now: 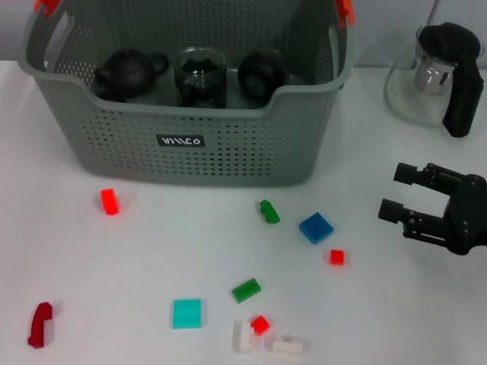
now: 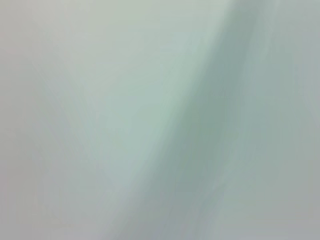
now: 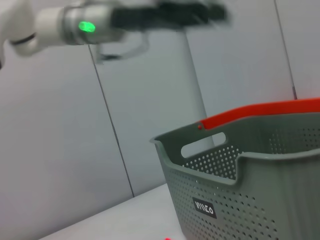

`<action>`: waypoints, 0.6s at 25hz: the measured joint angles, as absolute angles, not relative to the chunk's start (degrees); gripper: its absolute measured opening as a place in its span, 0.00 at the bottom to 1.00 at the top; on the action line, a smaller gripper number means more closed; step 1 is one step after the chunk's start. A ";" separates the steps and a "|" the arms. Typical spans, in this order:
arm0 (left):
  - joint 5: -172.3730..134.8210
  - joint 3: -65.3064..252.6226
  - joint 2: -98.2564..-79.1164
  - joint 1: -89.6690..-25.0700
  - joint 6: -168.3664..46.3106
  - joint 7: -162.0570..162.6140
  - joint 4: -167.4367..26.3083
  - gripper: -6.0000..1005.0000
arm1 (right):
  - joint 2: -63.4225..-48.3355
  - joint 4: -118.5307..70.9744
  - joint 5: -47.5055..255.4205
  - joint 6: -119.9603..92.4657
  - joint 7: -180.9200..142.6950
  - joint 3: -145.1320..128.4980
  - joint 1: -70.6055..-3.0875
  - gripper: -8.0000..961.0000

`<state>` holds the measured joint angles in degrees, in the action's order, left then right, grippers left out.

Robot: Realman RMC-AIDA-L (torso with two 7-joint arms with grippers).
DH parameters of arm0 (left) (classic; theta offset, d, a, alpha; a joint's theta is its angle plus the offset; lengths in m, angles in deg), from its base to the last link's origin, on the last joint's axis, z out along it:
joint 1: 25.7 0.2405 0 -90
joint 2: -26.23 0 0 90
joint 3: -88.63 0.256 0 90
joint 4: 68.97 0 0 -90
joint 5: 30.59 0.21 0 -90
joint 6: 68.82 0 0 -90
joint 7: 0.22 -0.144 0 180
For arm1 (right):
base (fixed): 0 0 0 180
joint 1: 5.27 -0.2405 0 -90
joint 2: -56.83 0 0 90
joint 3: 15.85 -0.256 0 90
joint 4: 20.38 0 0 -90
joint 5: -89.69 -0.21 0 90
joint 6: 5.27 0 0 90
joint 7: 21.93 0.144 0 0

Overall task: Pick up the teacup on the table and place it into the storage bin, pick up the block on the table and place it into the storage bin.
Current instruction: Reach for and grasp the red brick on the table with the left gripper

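Observation:
The grey perforated storage bin (image 1: 190, 163) stands at the back of the table, and its corner with an orange clip shows as the bin (image 3: 250, 200) in the right wrist view. Inside it sit a dark teapot (image 1: 125, 72), a glass cup (image 1: 200, 76) and a dark round teacup (image 1: 262, 72). Several blocks lie on the table, among them a blue block (image 1: 316, 227), a green block (image 1: 268, 211) and a small red block (image 1: 336, 257). My right gripper (image 1: 396, 192) hovers open and empty to the right of the blue block. My left arm (image 3: 75, 25) shows high up in the right wrist view.
A glass pitcher with a black handle (image 1: 437, 76) stands at the back right. More blocks lie nearer the front: red (image 1: 109, 201), cyan (image 1: 186, 312), green (image 1: 246, 290), white (image 1: 288, 346), dark red (image 1: 39, 325). The left wrist view shows only a pale blank surface.

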<state>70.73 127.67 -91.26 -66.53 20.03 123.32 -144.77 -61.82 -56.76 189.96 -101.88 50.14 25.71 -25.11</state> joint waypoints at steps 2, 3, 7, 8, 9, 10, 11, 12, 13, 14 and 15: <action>59.31 123.97 -87.93 -64.96 28.98 120.59 -137.24 0.54 | -61.82 -56.76 189.97 -101.94 50.15 25.57 -25.00 0.84; 54.11 122.52 -86.10 -64.42 33.54 119.02 -131.92 0.54 | -61.82 -56.76 189.97 -102.00 50.19 25.52 -25.00 0.84; 45.27 119.22 -81.66 -60.65 44.37 111.19 -113.92 0.54 | -61.82 -56.76 189.97 -102.17 50.28 25.48 -25.05 0.84; 45.62 119.08 -81.59 -58.82 45.12 108.80 -111.62 0.54 | -61.82 -56.77 189.95 -102.16 50.34 25.47 -25.16 0.84; 46.38 119.11 -81.63 -57.52 45.32 107.31 -111.10 0.54 | -61.82 -56.74 189.95 -102.15 50.39 25.47 -25.26 0.84; 47.45 119.22 -81.89 -55.78 45.46 105.76 -110.87 0.54 | -61.82 -56.72 189.96 -102.10 50.43 25.48 -25.38 0.84; 49.57 119.38 -82.26 -53.80 45.86 103.81 -111.53 0.54 | -61.82 -56.71 189.95 -102.03 50.45 25.52 -25.49 0.84; 52.56 119.51 -82.62 -51.79 46.42 101.59 -112.82 0.54 | -61.82 -56.69 189.96 -101.97 50.46 25.54 -25.52 0.84; 54.53 119.61 -82.86 -50.65 46.78 100.30 -113.66 0.54 | -61.82 -56.68 189.96 -101.91 50.46 25.56 -25.53 0.84; 57.11 119.68 -83.18 -49.12 47.14 98.63 -114.85 0.54 | -61.82 -56.68 189.97 -101.88 50.46 25.51 -25.53 0.84; 59.16 119.75 -83.46 -48.00 47.45 97.27 -115.63 0.54 | -61.82 -56.68 189.99 -101.87 50.47 25.47 -25.51 0.84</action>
<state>59.16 119.75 -83.46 -48.00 47.45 97.27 -115.63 -61.82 -56.68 189.99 -101.87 50.47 25.47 -25.51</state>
